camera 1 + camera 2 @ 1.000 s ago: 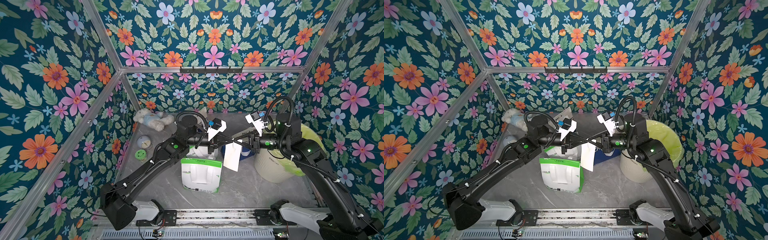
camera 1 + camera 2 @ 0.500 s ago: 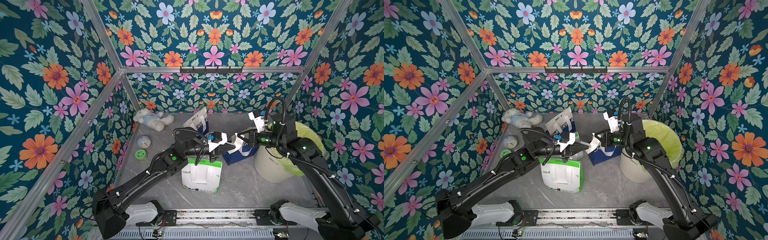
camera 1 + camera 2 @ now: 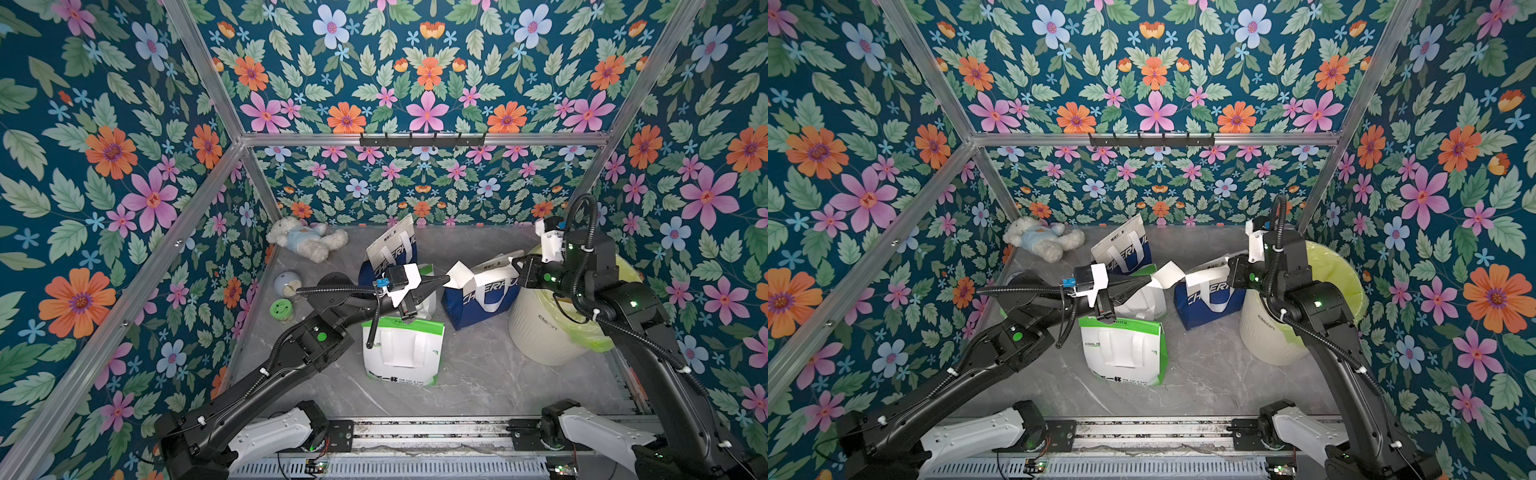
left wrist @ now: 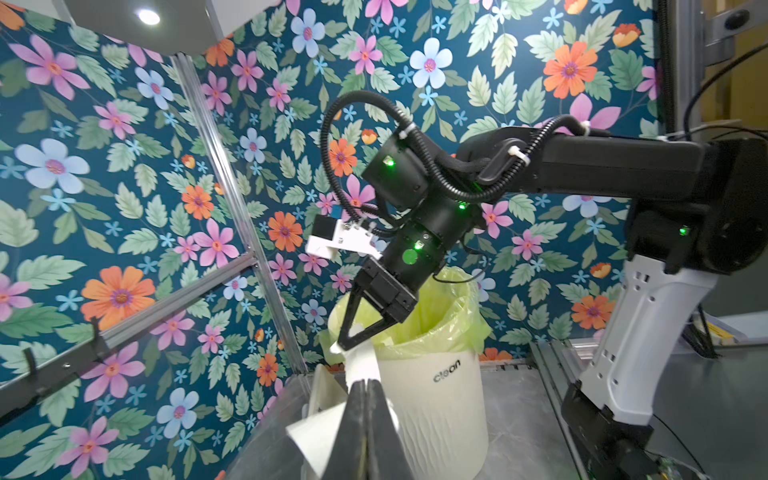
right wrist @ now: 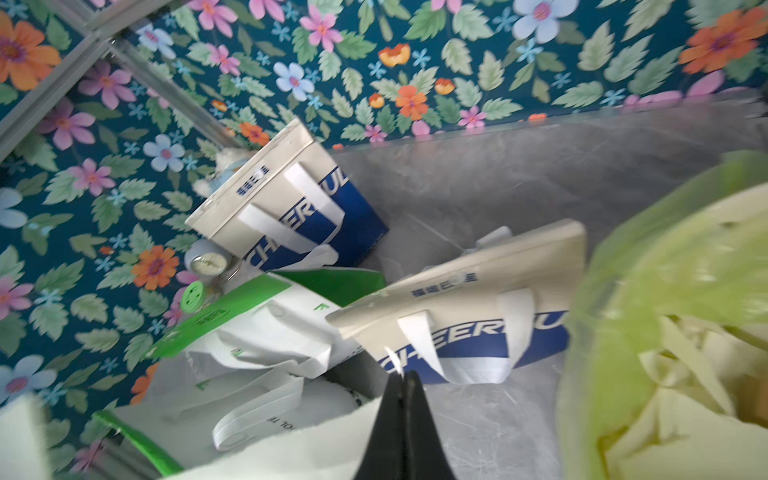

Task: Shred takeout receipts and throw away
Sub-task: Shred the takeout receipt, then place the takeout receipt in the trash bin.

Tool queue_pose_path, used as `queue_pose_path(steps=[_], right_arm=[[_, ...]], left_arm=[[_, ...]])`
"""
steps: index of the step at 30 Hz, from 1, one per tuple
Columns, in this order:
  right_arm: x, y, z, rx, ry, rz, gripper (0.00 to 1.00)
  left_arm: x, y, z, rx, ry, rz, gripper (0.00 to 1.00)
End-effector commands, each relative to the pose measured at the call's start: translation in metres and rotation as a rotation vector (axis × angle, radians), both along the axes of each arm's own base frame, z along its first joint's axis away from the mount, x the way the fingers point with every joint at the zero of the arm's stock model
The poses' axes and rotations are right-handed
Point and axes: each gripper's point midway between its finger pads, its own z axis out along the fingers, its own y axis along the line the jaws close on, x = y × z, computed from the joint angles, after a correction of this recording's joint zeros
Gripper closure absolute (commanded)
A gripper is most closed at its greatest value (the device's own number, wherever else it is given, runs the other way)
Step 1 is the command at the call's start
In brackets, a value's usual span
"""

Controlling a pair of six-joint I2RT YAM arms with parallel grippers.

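Note:
A white takeout receipt [image 3: 459,272] is stretched out in the air between the two blue-and-white bags. My left gripper [image 3: 447,280] is shut on one end of it; in the left wrist view a corner [image 4: 316,436] sticks out beside the shut jaws [image 4: 365,384]. A white strip [image 4: 362,365] runs down from there to my right gripper [image 4: 343,346], which is shut on it by the bin rim [image 3: 514,266]. The right wrist view shows that gripper [image 5: 402,376] pinching a paper sliver, with a sheet [image 5: 291,449] spreading beside it. I cannot tell whether the paper is torn through.
A white bin [image 3: 548,328] with a yellow-green liner stands at the right, with paper strips [image 5: 685,395] inside. A white-and-green bag [image 3: 401,351] stands in front, blue-and-white bags [image 3: 482,295] [image 3: 392,249] behind it. A teddy [image 3: 305,241] and small jars [image 3: 281,309] sit at the back left.
A second ago the receipt hung as a flat sheet between both grippers. It is now stretched out between them, and the right gripper has drawn back toward the bin.

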Motion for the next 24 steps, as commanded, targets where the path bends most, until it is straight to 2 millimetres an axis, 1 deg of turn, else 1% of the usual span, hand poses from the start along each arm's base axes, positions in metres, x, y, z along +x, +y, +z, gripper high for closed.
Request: queue_pose_path(steps=[1,3,4,8,10,11,15,18,20,22,24], right_arm=[[-0.009,-0.035,0.015,-0.053,-0.057,-0.161,1.00],[-0.017,-0.054,0.029,-0.062,-0.118,-0.250,1.00],[-0.024,-0.068,0.038,-0.065,-0.161,-0.315,1.00],[-0.054,-0.117,0.064,-0.096,-0.336,-0.540,1.00],[-0.069,-0.136,0.073,-0.125,-0.402,-0.621,1.00],[-0.073,-0.140,0.075,-0.144,-0.428,-0.639,1.00],[-0.075,-0.149,0.073,-0.208,-0.461,-0.679,1.00],[-0.070,-0.150,0.070,-0.243,-0.495,-0.685,1.00],[-0.066,-0.150,0.065,-0.273,-0.510,-0.682,1.00],[-0.062,-0.146,0.055,-0.281,-0.497,-0.664,1.00],[-0.059,-0.138,0.039,-0.269,-0.450,-0.614,1.00]], left_arm=[[0.008,0.006,0.009,-0.022,-0.012,0.066,1.00],[0.012,0.005,0.005,-0.009,-0.001,0.077,1.00],[0.014,0.003,0.002,0.000,0.008,0.077,1.00],[0.018,-0.005,-0.004,0.017,0.038,0.060,1.00],[0.019,-0.009,-0.005,0.023,0.046,0.048,1.00],[0.019,-0.010,-0.006,0.025,0.049,0.043,1.00],[0.020,-0.014,-0.006,0.029,0.051,0.030,1.00],[0.021,-0.018,-0.008,0.037,0.067,0.014,1.00],[0.021,-0.021,-0.011,0.045,0.081,0.005,1.00],[0.023,-0.023,-0.013,0.052,0.096,-0.001,1.00],[0.024,-0.027,-0.018,0.064,0.114,-0.008,1.00]])
